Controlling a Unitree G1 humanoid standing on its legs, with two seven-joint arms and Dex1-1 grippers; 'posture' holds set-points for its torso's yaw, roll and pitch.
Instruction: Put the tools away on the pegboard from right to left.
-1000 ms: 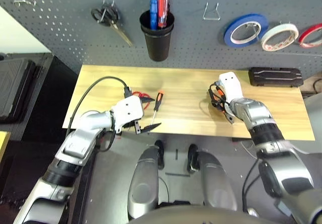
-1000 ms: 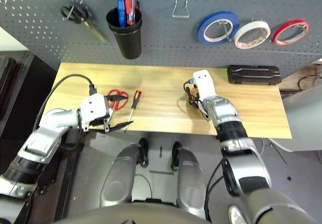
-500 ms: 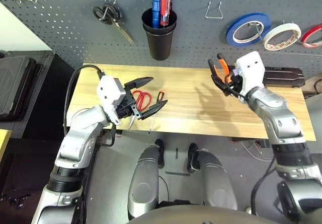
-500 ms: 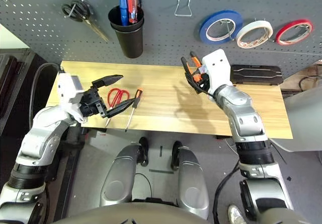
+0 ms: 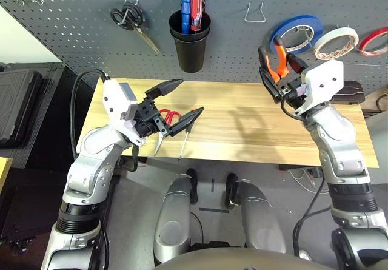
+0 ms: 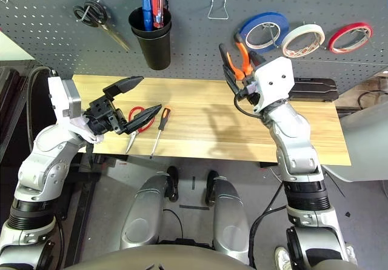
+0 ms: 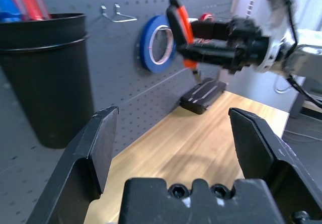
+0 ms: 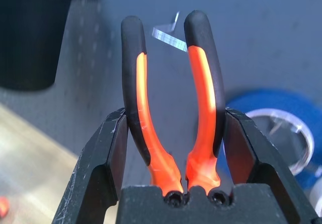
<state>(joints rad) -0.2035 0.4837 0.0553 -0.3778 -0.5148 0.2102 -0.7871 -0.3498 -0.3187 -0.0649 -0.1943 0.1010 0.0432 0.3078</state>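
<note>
Two rubbery handles give the right tool [image 8: 173,133] sure purchase, clenched around the stiff orange-and-black-handled steel pliers [image 6: 237,60]; the left tool [image 5: 174,101] gapes, released.

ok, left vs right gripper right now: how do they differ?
The left gripper is open and empty; the right gripper is shut on the pliers, handles pointing up.
The left one hangs over the table's left part, above the red scissors and screwdriver; the right one is raised near the pegboard, below the bare wire hook.
Both are lifted off the table.
</note>
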